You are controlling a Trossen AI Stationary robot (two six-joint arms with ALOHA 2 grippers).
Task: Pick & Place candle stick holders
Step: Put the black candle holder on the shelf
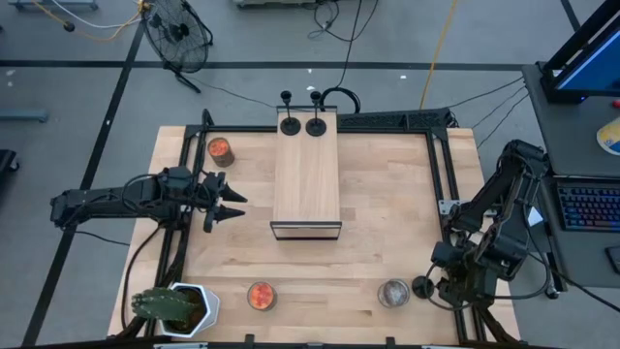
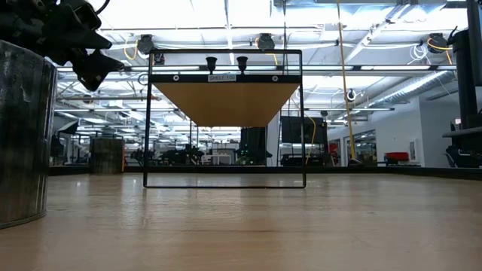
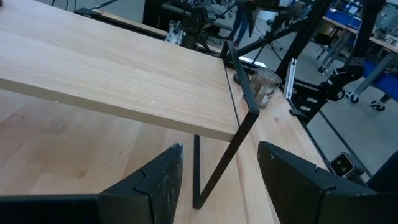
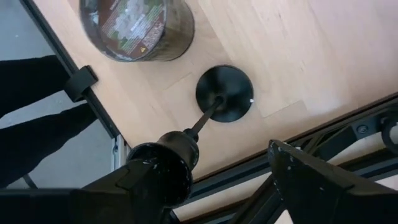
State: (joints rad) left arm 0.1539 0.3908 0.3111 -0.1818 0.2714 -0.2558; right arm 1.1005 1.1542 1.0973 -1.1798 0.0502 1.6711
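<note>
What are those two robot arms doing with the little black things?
They are moving small candle stick holders around. Two holders already stand on the far end of the wooden shelf. The right tool hovers open right above another holder beside a glass jar at the table's near right corner. The left tool, open, waits beside the shelf.

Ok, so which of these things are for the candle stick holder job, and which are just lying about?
For the job: two candle stick holders on the wooden shelf; a third holder below the open right pincer; the open left pincer beside the shelf.
Lying about: two red candles, a glass jar, a potted cactus.
</note>
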